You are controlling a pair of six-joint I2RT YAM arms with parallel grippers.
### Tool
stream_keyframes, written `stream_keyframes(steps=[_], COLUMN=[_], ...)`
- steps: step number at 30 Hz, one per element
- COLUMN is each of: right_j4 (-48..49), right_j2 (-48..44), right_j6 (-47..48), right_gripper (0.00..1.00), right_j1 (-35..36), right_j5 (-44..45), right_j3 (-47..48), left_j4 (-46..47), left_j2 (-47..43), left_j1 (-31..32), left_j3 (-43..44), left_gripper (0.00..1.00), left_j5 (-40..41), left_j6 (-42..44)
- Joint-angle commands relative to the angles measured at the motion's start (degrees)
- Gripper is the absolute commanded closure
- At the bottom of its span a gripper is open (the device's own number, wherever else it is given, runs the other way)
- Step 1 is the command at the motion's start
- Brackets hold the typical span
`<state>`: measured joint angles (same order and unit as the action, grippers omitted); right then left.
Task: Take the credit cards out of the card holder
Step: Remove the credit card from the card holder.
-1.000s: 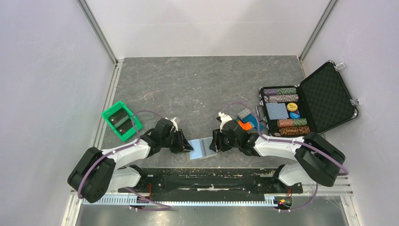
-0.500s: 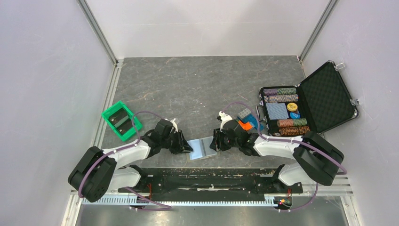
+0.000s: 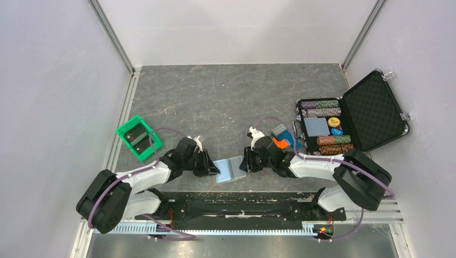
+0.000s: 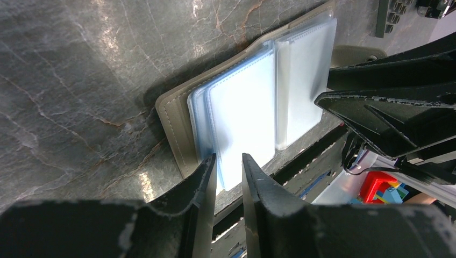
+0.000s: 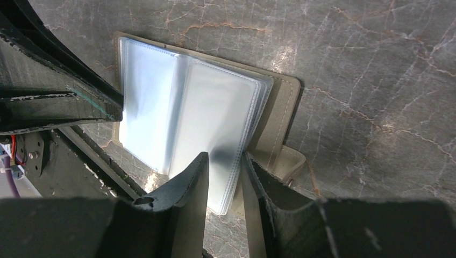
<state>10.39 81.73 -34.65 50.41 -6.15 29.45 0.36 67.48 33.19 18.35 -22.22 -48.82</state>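
Over the last second almost nothing shifts. The flat taupe folding card holder (image 3: 231, 168), with its clear pale-blue sleeves, stays spread open just beyond the middle of the black base rail (image 3: 231, 204). The left gripper (image 4: 228, 164) and right gripper (image 5: 224, 157) stay narrowed, each part open around a sleeve edge. No dark credit cards show in the sleeves, so extraction looks paused or already finished.

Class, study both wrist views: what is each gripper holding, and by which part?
Nothing yet: the left gripper and the right gripper are each part open around the outer edge of the open card holder's clear sleeves, one on either half.
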Motion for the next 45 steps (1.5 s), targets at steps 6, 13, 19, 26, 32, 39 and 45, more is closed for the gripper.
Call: stream_keyframes(steps=[6,13,19,26,32,39,45], right_j4=[2.30,1.92,2.69,7.23,9.39,10.64,13.50], right_j2=[-2.76,-3.47,-3.61,-3.76,-3.78,-3.51,-3.21], right_j6=[-0.71,-0.29,-0.11,-1.25,-1.93,-2.50,-3.70], right_gripper=[0.66,0.72,0.73,0.69,0.72,0.77,0.79], right_j1=[0.17,0.13,0.17,0.26,0.20,0.17,0.25], right_j5=[-2.45,-2.34,-3.93,-8.31,-9.33,-9.97,-11.04], right_j3=[1.26,1.55,1.92,1.45,0.78,0.69,-0.20], left_j4=[-0.01,-0.01,-0.01,-0.01,-1.53,-1.75,-1.68], left_j2=[-0.53,-0.84,-0.99,-1.03,-1.06,-1.09,-1.30], left_j1=[0.25,0.21,0.21,0.23,0.21,0.21,0.21], left_j3=[-0.65,-0.68,-0.77,-0.77,-0.68,-0.53,-0.59], left_gripper=[0.69,0.69,0.69,0.69,0.69,0.69,0.69], left_j5=[2.53,2.57,2.53,2.52,2.40,2.44,2.35], left_j6=[2.00,1.95,2.06,2.10,2.23,2.32,2.15])
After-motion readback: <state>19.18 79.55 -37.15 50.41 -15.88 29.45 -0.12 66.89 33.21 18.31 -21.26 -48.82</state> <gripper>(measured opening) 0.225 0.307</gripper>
